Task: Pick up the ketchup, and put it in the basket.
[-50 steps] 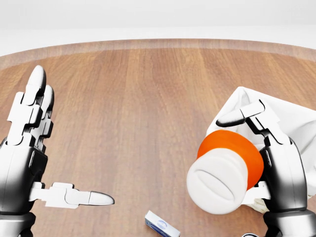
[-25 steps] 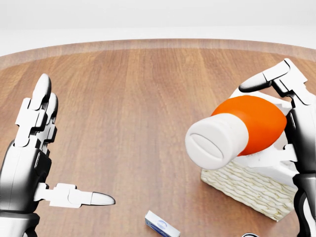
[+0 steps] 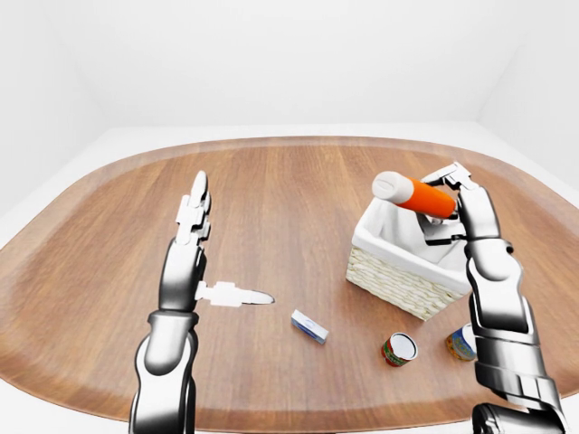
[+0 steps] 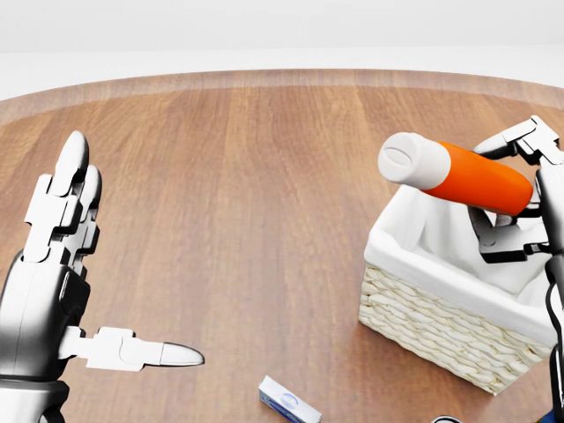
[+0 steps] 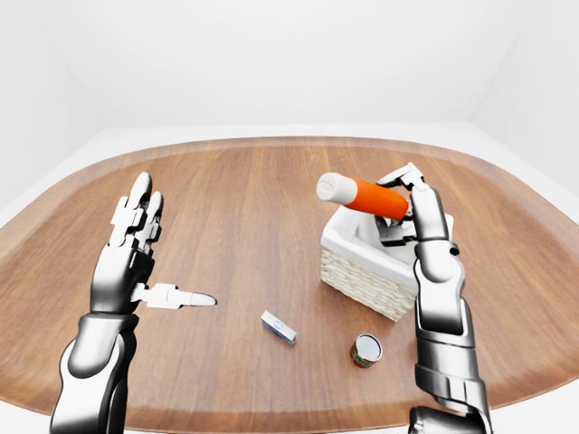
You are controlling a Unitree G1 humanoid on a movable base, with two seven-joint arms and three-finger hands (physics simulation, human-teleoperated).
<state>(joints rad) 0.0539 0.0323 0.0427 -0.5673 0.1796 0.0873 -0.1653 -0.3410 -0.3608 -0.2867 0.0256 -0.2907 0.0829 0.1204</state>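
The right hand (image 4: 520, 198) has its fingers clenched round the orange end of the orange-and-white plastic ketchup bottle (image 4: 458, 176), whose long axis runs near level out from the fingers with the white cap toward the head view's left. Directly beneath those fingers and the bottle sits the woven wicker basket with a white cloth lining (image 4: 441, 322), so I'd judge the drop is straight down. Well apart, the left hand (image 4: 53, 264) hangs released, fingers spread, above the brown wooden table (image 4: 264, 176).

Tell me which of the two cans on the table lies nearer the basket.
The blue-labelled can, just below the basket in the left-eye view; the red-labelled can sits further left.
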